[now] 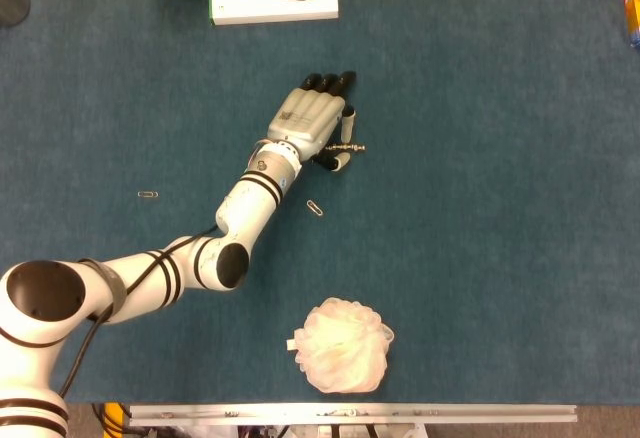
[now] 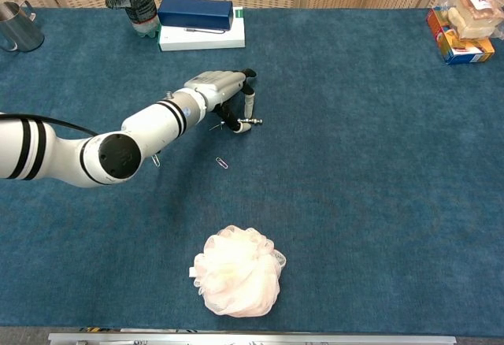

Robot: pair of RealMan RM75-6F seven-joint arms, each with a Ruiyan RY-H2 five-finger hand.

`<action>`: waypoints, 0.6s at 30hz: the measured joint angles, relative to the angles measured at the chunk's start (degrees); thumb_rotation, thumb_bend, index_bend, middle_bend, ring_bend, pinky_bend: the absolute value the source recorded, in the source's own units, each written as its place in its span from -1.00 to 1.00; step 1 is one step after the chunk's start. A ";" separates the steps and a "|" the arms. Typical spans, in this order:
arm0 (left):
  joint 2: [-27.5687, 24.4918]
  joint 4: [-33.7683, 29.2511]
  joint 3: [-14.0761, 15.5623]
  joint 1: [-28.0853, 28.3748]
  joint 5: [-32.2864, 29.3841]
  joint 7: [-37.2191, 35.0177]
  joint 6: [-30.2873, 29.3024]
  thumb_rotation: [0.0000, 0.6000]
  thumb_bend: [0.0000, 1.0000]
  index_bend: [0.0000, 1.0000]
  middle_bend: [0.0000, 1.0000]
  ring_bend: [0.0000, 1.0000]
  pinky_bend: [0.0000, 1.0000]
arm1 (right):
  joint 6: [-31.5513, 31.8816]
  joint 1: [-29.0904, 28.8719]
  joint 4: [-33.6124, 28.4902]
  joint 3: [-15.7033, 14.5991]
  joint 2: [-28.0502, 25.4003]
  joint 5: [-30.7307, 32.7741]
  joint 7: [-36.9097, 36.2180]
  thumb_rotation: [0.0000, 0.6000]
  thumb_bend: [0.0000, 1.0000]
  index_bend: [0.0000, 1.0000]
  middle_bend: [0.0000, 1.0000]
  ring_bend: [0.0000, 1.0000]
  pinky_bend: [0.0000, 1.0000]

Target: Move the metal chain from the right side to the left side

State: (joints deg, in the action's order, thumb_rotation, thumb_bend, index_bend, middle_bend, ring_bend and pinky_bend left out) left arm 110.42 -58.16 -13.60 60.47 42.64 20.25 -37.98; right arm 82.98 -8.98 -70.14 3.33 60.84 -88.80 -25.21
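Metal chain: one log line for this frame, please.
left hand: fingers pinching metal chain near table centre | chain: at carpet level, lift unclear | right hand: not in view | stage: grasp, transfer left pending

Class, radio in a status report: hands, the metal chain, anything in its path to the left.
Left hand pinching small metal chain at table centre. Right hand not in view. Silver paperclip lies beside the forearm, leftward.

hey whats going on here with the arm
The robot's left hand is reaching out over the middle of the blue table, fingers down around a small metal chain that pokes out beside it. It seems to be pinching the chain, but whether it is lifted off the cloth isn't clear. A paper clip and a white bath pouf lie nearer the robot. The right hand isn't in view.
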 measured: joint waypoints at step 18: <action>-0.06 0.27 -0.10 0.09 -0.23 0.45 0.24 1.00 -0.44 0.06 -1.00 -1.00 -0.94 | -0.37 -0.32 0.43 -0.18 0.46 -0.32 -0.43 1.00 -0.94 -0.40 -0.78 -1.00 -0.93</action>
State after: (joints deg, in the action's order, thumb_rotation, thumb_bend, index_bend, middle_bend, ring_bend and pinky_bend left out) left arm 110.35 -57.89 -13.70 60.56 42.41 20.70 -37.74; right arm 82.61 -9.30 -69.71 3.15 61.31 -89.11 -25.64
